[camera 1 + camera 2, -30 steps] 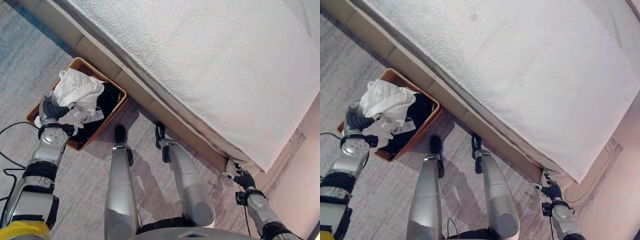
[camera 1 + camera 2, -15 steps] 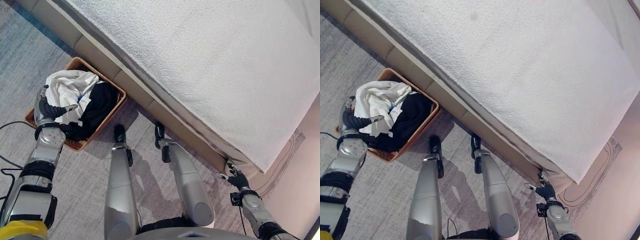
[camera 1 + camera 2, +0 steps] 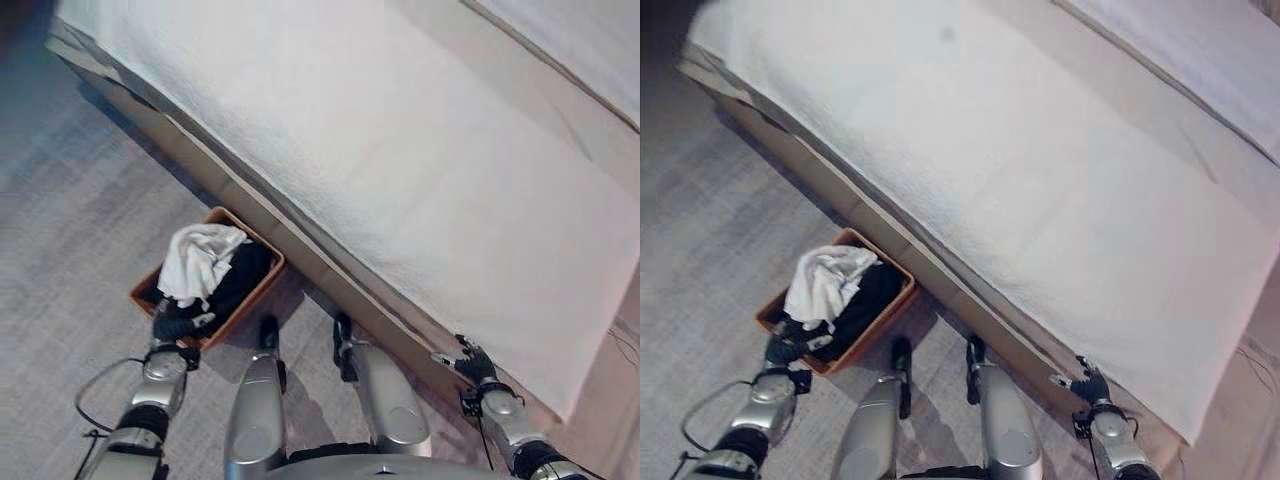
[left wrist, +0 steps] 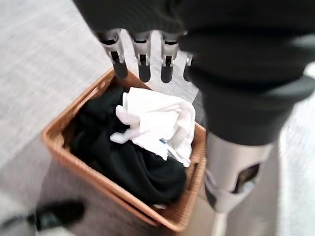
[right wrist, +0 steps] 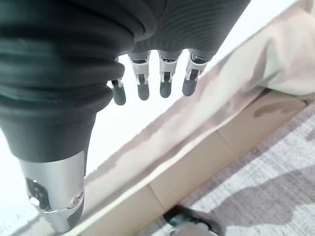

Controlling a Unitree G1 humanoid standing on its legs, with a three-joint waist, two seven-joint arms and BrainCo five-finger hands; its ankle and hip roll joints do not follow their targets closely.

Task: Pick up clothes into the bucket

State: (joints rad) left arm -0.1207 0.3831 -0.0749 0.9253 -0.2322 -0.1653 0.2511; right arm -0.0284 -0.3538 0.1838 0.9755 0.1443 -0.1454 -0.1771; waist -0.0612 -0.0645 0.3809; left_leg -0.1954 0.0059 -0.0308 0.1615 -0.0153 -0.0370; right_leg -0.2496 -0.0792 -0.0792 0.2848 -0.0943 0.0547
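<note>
Two garments [image 4: 147, 132] fill the basket [image 4: 64, 150] beneath left robot hand [image 4: 147, 44].

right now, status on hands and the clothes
Left hand open above basket, holding nothing. Right hand open beside bed. White garment on black clothes in basket. Nothing in the way.
</note>
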